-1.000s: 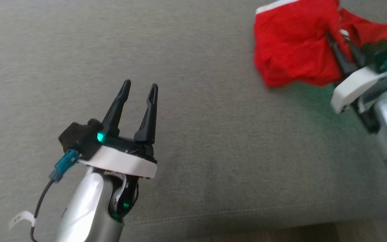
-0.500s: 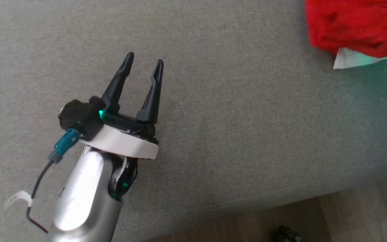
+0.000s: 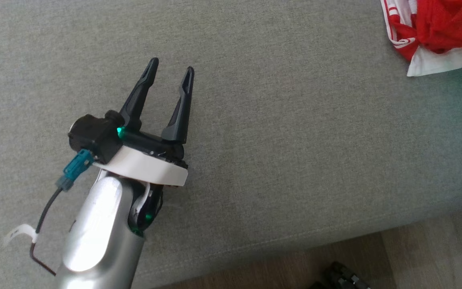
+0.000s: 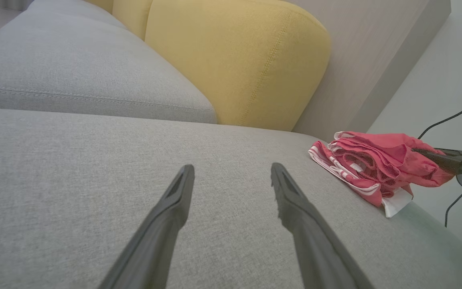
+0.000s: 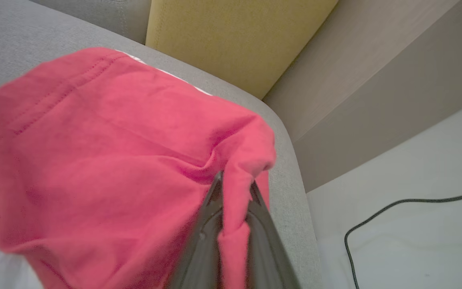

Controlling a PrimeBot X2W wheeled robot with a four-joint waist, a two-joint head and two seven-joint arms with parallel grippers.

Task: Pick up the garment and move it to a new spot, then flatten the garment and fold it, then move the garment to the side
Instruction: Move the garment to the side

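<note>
- Hovering over the grey sofa seat (image 3: 295, 128), my left gripper (image 3: 171, 65) is spread wide with nothing in it
- Farther right, near the seat's end, I see the red garment (image 3: 443, 24) with white trim, bunched up
- My right gripper (image 5: 235, 182) is pinched on a fold of that garment
- Behind it all stands a yellow back cushion (image 4: 235, 60)
</note>
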